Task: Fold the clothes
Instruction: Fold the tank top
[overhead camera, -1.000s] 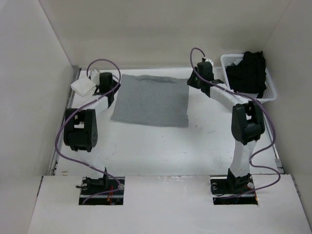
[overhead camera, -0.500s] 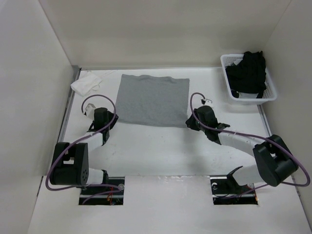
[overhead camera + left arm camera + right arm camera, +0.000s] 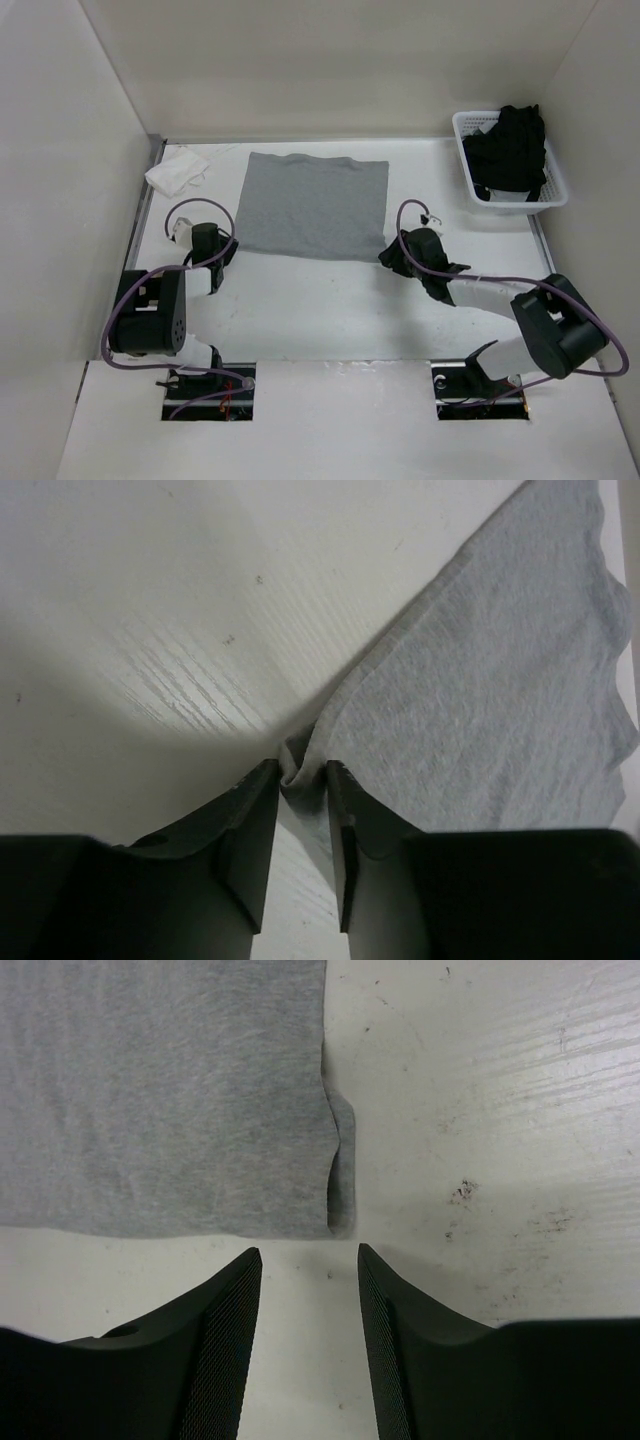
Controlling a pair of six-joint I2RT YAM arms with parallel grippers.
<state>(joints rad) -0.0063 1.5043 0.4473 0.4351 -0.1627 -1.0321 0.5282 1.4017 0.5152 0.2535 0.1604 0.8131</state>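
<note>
The clothes [image 3: 315,205] lie flat on the white table as a light grey rectangle. My left gripper [image 3: 226,251] is at the near left corner. In the left wrist view the left gripper [image 3: 302,770] is shut on that corner, and the grey fabric [image 3: 480,700] bunches up between the fingertips. My right gripper [image 3: 390,256] sits low at the near right corner. In the right wrist view the right gripper [image 3: 310,1252] stands open just short of the clothes' [image 3: 160,1090] near edge, with only bare table between its fingers.
A white basket [image 3: 515,207] holding a black garment [image 3: 508,150] stands at the back right. A small white cloth [image 3: 177,172] lies at the back left. White walls close in the left, far and right sides.
Both arms have drawn back from the garment's far edge to its near corners. The left jaws have closed on the near left corner. The right jaws have opened wider.
</note>
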